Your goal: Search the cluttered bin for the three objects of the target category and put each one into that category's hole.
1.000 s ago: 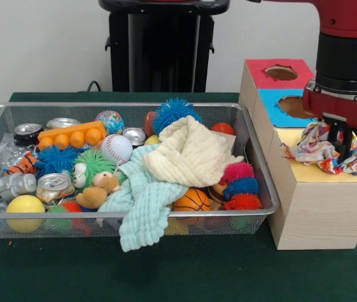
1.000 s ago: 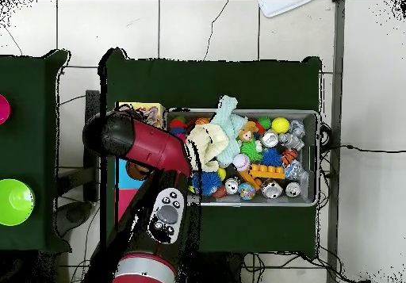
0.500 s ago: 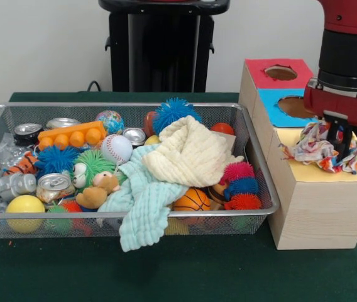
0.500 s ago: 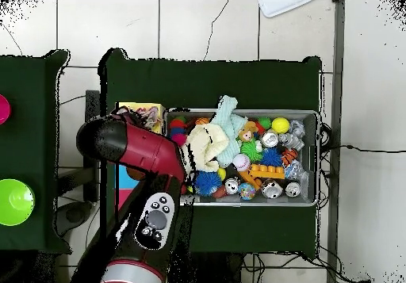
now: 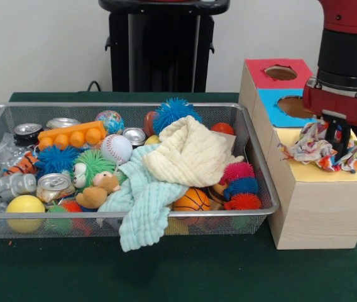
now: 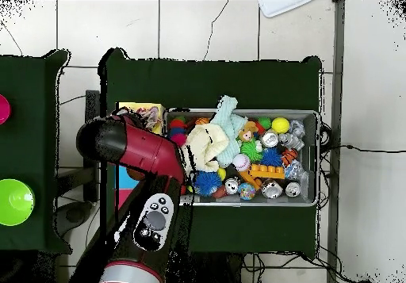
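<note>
The end effector (image 5: 335, 139) hangs straight down over the yellow-topped wooden box (image 5: 320, 207), its dark fingers sunk into a crumpled pile of spotted cloth pieces (image 5: 320, 148) that lies on the box's yellow top; the cloth covers the fingertips, so I cannot tell whether they are clenched on it or released. The pile covers the hole in that top. Beyond this box stand the blue-topped box (image 5: 278, 107) and the red-topped box (image 5: 278, 73). Beside the yellow-topped box on the green desk (image 5: 166, 274) sits the wire mesh bin (image 5: 128, 216), with a cream cloth (image 5: 188, 154) and a mint cloth (image 5: 142, 204) draped over balls, cans and toys.
</note>
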### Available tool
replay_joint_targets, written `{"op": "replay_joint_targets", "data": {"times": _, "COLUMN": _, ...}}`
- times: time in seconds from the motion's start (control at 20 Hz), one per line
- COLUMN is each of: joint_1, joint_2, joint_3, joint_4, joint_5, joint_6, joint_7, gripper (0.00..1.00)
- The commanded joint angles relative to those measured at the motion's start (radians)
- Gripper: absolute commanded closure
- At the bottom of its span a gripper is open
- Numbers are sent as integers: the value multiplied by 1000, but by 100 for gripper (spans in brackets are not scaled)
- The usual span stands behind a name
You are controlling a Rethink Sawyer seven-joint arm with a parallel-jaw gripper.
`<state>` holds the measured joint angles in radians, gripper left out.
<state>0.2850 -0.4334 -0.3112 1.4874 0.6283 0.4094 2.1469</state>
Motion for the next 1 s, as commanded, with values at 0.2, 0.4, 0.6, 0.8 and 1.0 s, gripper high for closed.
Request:
{"op": "replay_joint_targets", "data": {"times": 0.2, "joint_1": -54, "joint_2": 118, "joint_3": 90, "joint_4": 133, "joint_5": -53, "joint_6": 105, "joint_7": 129, "gripper": 100}}
{"op": "replay_joint_targets", "data": {"times": 0.4, "joint_1": -56, "joint_2": 133, "joint_3": 94, "joint_4": 135, "joint_5": -58, "joint_6": 77, "joint_7": 122, "gripper": 100}}
{"op": "replay_joint_targets", "data": {"times": 0.6, "joint_1": -45, "joint_2": 139, "joint_3": 81, "joint_4": 137, "joint_5": -58, "joint_6": 84, "joint_7": 135, "gripper": 100}}
{"op": "replay_joint_targets", "data": {"times": 0.8, "joint_1": -49, "joint_2": 154, "joint_3": 90, "joint_4": 141, "joint_5": -54, "joint_6": 48, "joint_7": 135, "gripper": 100}}
{"op": "replay_joint_targets", "data": {"times": 1.0, "joint_1": -60, "joint_2": 182, "joint_3": 108, "joint_4": 132, "joint_5": -50, "joint_6": -8, "joint_7": 129, "gripper": 100}}
